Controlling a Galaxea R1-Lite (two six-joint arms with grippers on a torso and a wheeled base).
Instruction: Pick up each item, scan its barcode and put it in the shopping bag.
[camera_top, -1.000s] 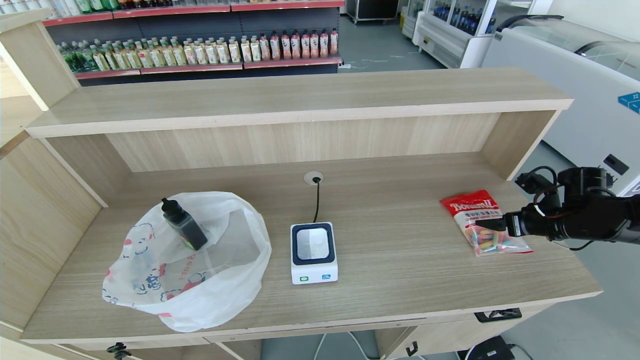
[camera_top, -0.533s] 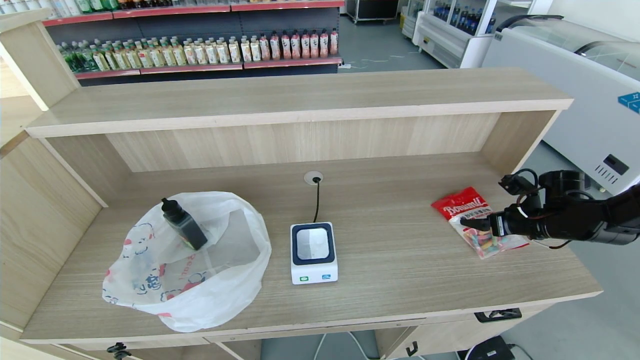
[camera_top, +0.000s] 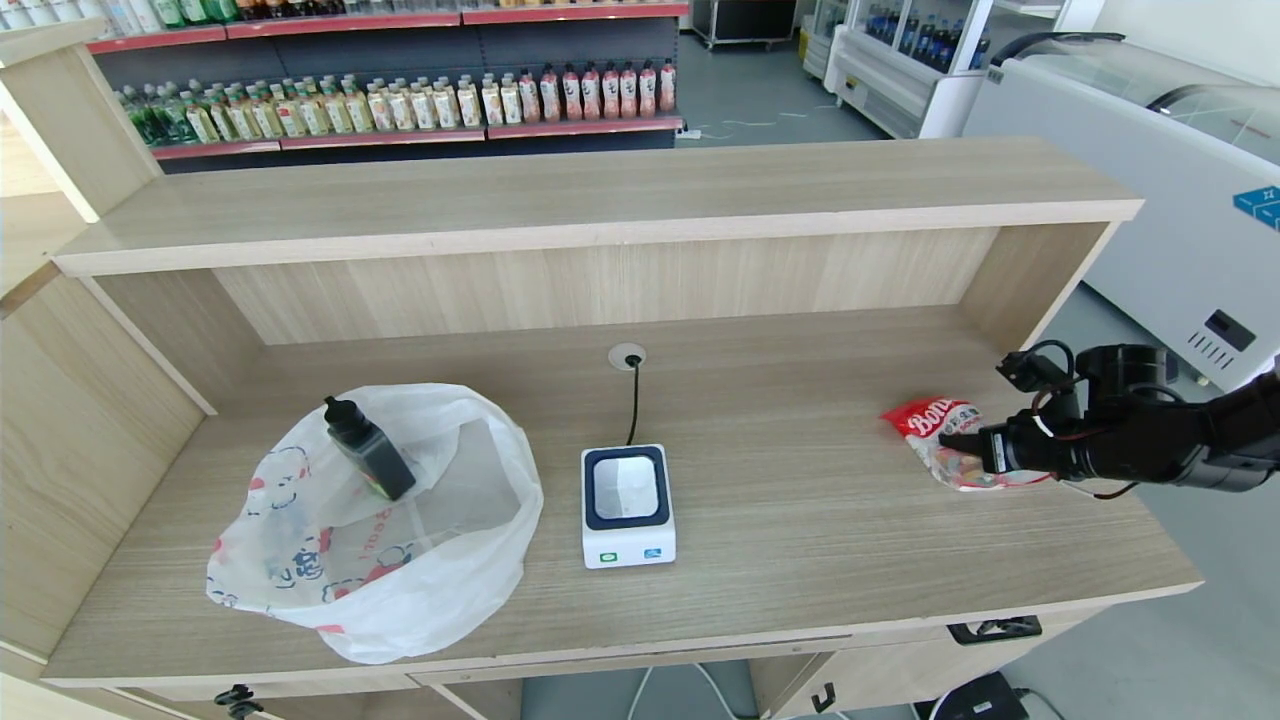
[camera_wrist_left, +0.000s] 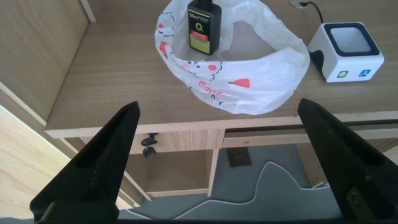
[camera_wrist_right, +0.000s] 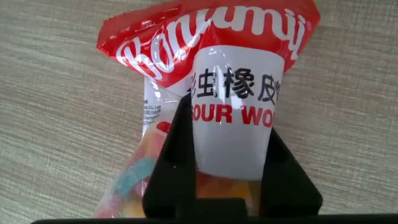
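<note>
Right gripper (camera_top: 962, 443): at the right end of the counter (camera_top: 800, 520), clamped on the candy bag (camera_top: 935, 422). In the right wrist view its two black fingers (camera_wrist_right: 176, 140) pinch the bag's white label panel from both sides.
Candy bag: the red top edge points left toward the scanner (camera_top: 627, 505). The bag looks bunched, and its right part is hidden behind the gripper. I cannot tell whether it rests on the wood or is just off it. The right wrist view cuts off its lower end.
Scanner: mid-counter, window up. Its cable (camera_top: 633, 400) runs to a grommet (camera_top: 627, 355) on the far side.
Shopping bag (camera_top: 470, 560): lying open on the left, well apart from the candy bag.
Black bottle (camera_top: 370, 465): standing upright in the bag's far part, with its base sunk in the plastic folds.
Left gripper (camera_wrist_left: 219, 115): off the near edge on the left, fingers spread wide apart. Their lower ends are cut off.
</note>
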